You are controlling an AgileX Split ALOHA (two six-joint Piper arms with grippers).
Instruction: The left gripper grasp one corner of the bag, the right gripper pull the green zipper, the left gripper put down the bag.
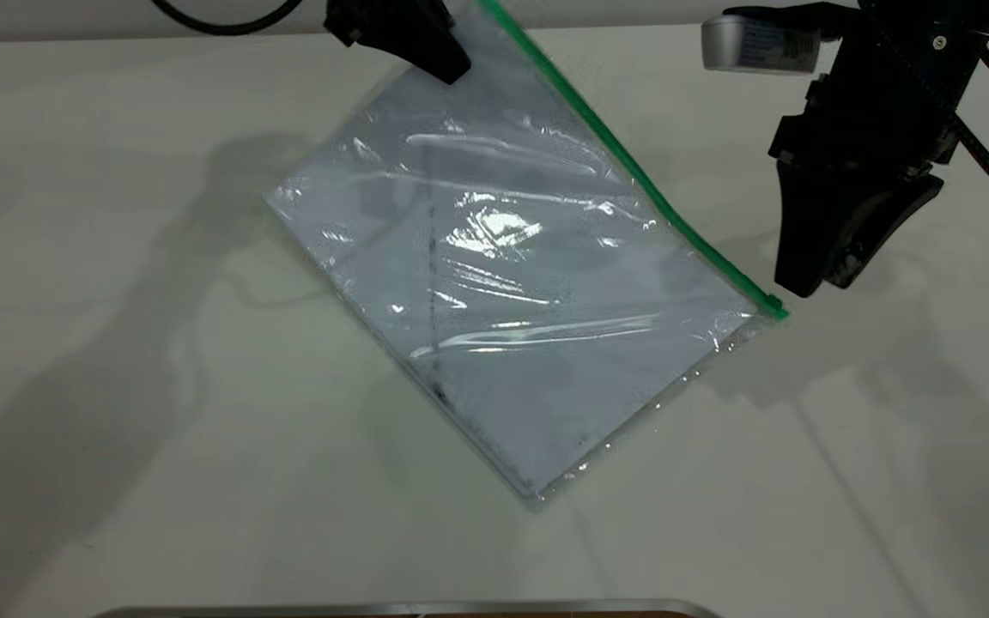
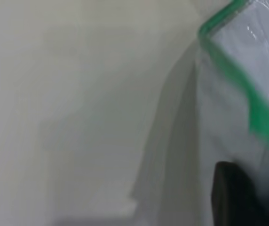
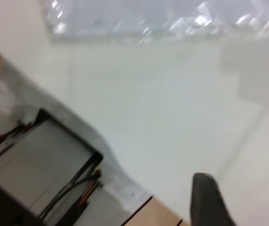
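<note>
The bag (image 1: pixel 503 283), a clear pouch with white paper inside, hangs tilted over the white table. Its upper corner is in my left gripper (image 1: pixel 447 62), which is opening at the top of the exterior view. The lower corner (image 1: pixel 537 498) touches or nearly touches the table. The green zipper (image 1: pixel 632 167) runs along the bag's upper right edge, with its slider tab (image 1: pixel 773 306) at the far lower end. My right gripper (image 1: pixel 814 279) hangs open just right of that tab, apart from it, with nothing between its fingers (image 3: pixel 209 202). The left wrist view shows the zipper strip (image 2: pixel 247 89) close up.
A metal strip (image 1: pixel 409 608) lines the table's front edge. In the right wrist view, a grey box with cables (image 3: pixel 40 169) and a wooden surface (image 3: pixel 153 214) lie beyond the table's edge. White tabletop (image 1: pixel 160 386) surrounds the bag.
</note>
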